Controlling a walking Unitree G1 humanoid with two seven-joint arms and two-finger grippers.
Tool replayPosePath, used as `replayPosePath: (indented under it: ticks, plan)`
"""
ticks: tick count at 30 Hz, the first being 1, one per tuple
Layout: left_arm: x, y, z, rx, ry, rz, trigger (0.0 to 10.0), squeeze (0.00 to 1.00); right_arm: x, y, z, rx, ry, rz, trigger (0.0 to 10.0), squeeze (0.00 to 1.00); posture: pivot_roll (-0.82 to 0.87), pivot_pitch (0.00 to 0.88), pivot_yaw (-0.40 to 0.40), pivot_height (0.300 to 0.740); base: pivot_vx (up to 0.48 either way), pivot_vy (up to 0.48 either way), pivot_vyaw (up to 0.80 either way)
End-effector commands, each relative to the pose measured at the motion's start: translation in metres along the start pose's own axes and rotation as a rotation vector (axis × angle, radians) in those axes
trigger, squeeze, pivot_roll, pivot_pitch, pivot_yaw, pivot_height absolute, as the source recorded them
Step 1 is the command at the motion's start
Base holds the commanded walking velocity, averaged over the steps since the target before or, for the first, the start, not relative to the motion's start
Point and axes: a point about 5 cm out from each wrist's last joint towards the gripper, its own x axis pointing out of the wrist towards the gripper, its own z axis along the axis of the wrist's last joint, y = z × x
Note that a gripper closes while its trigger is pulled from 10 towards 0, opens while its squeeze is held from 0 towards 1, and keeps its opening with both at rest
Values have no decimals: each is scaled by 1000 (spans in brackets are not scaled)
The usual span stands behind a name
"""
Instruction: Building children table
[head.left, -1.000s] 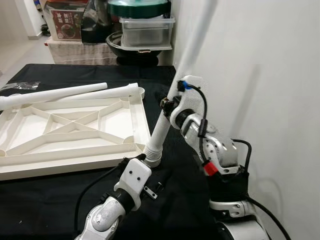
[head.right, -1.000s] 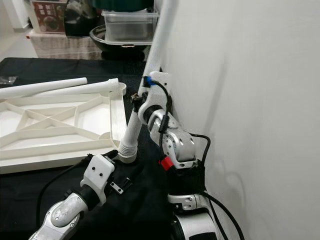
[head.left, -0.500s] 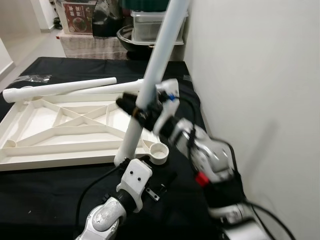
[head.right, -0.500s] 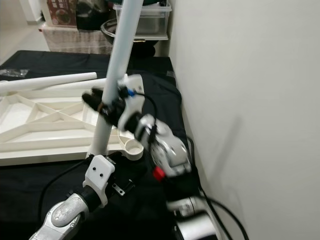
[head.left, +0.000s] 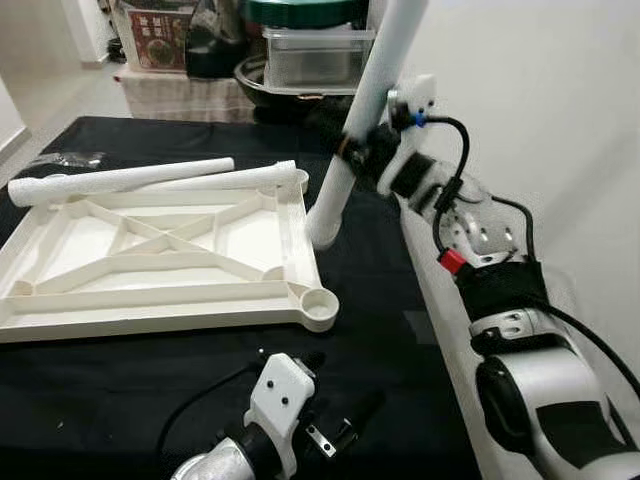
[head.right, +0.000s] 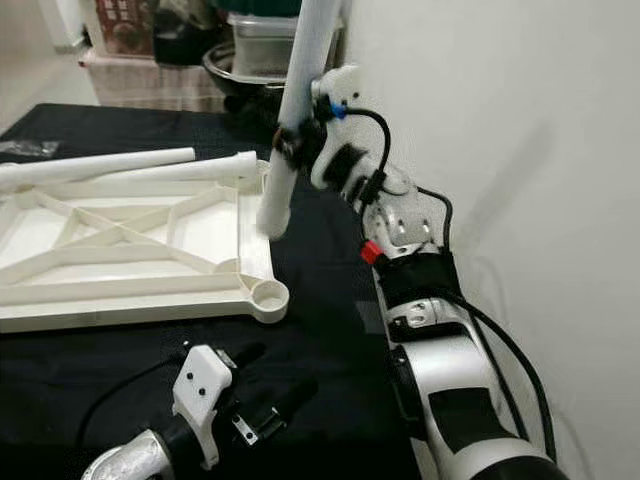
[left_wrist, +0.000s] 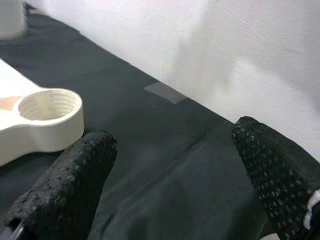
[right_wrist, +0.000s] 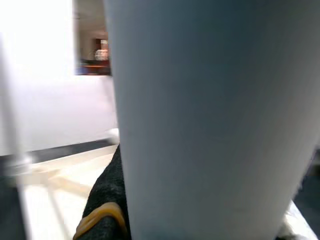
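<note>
Right gripper (head.left: 352, 150): pinched around the long white plastic table leg (head.left: 362, 118), gripping it partway up, at the far right of the scene close to the white wall (head.left: 540, 110).
Held leg: tilted, its top leaning toward the far right and running out of the top of the picture; its lower end hangs in the air just right of the tabletop's right edge, apart from the corner socket.
Left gripper (left_wrist: 170, 190): fingers spread wide with nothing between them, low at the near edge, over the black cloth (head.left: 120, 380) and just near of the tabletop's corner.
Left fingertips (left_wrist: 75, 175): black, dotted pads, well apart from each other in the left wrist view.
Tabletop: white plastic upside-down tabletop (head.left: 150, 250) with crossed ribs, lying flat on the black cloth at the left.
Corner socket (head.left: 320, 303): round threaded ring at the tabletop's near right corner, open.
Loose legs: two more white plastic tubes (head.left: 120, 180) lying along the tabletop's far edge, touching or nearly touching it.
Right wrist view: the leg's white surface sits very close, with a black finger (right_wrist: 105, 200) beside it.
Far background: a clear plastic storage box (head.left: 315, 60) and dark bowls stacked beyond the cloth.
</note>
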Motion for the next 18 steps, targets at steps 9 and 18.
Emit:
replayPosePath:
  ticks: [9,18]
  plan:
    - [-18,-2,12,-27,26,44,10000,0,-10,-8,8,2,157,338,10000,0,137,212,-79,740,0,0,0]
    - [-25,-8,14,-19,45,57,10000,0,-9,-6,16,15,191,490,10000,0,139,237,-88,740,0,0,0]
